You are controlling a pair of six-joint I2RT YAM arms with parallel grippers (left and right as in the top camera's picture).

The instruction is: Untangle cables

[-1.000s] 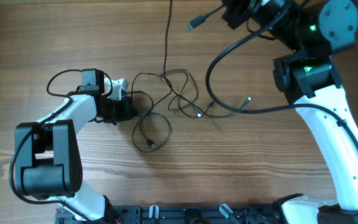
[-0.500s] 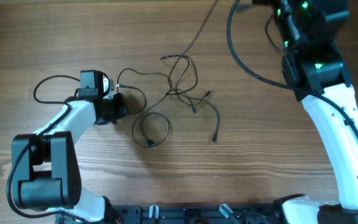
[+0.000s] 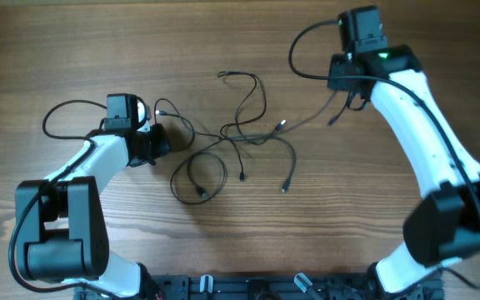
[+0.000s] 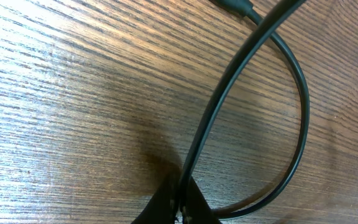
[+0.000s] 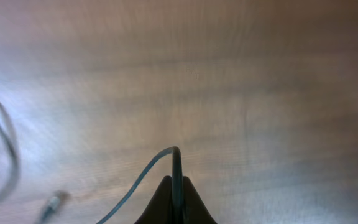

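Observation:
Several thin black cables [image 3: 242, 125] lie tangled in loops at the middle of the table, with a round coil [image 3: 200, 177] toward the front. My left gripper [image 3: 158, 140] is at the tangle's left edge. In the left wrist view this gripper [image 4: 182, 210] is shut on one cable [image 4: 229, 93], which rises from the jaws and curves back round in a loop. My right gripper [image 3: 347, 93] is at the back right, shut on another cable [image 3: 311, 117] that runs down-left to a small plug [image 3: 282, 124]. In the right wrist view that cable [image 5: 176, 168] is pinched between the shut gripper [image 5: 176, 205].
Thicker black arm wiring loops out behind the left arm [image 3: 55, 118] and above the right wrist [image 3: 300, 48]. Loose plug ends [image 3: 285, 187] lie in front of the tangle. The arm bases stand along the table's front edge [image 3: 248, 287].
The right arm has swung down from the far edge toward the table, carrying its cable, whose slack now drapes toward the tangle. The left gripper has barely moved.

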